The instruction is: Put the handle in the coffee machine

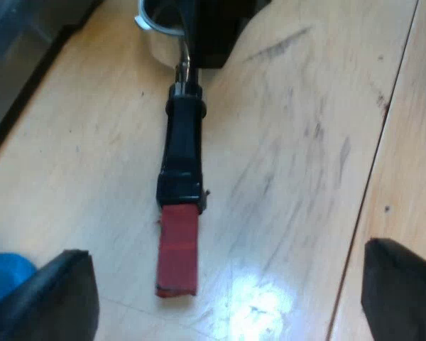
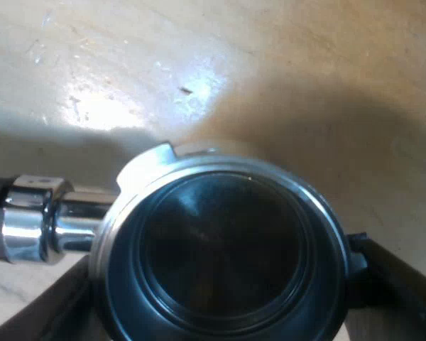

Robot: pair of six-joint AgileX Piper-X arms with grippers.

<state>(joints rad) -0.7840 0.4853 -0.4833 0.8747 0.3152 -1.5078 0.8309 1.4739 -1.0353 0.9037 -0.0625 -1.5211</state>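
Observation:
The metal holder lies on the wooden table, its dark handle [image 1: 182,153] ending in a red tip [image 1: 178,252] that points toward my left gripper [image 1: 224,252]. That gripper hovers over the red end, open wide, with nothing between its fingers [image 1: 53,298]. My right gripper [image 2: 220,256] is shut on the holder's round metal basket [image 2: 220,249], one finger [image 2: 390,280] pressed against each side of the rim. The basket's dark inside looks empty. Seen from the left wrist, the right gripper [image 1: 213,32] is a black block covering most of the basket [image 1: 160,32].
A blue object [image 1: 7,273], perhaps the tamper, sits by one left finger. A dark edge of the machine [image 1: 21,50] runs beside the table near the basket. A seam [image 1: 373,177] crosses the scuffed wooden tabletop.

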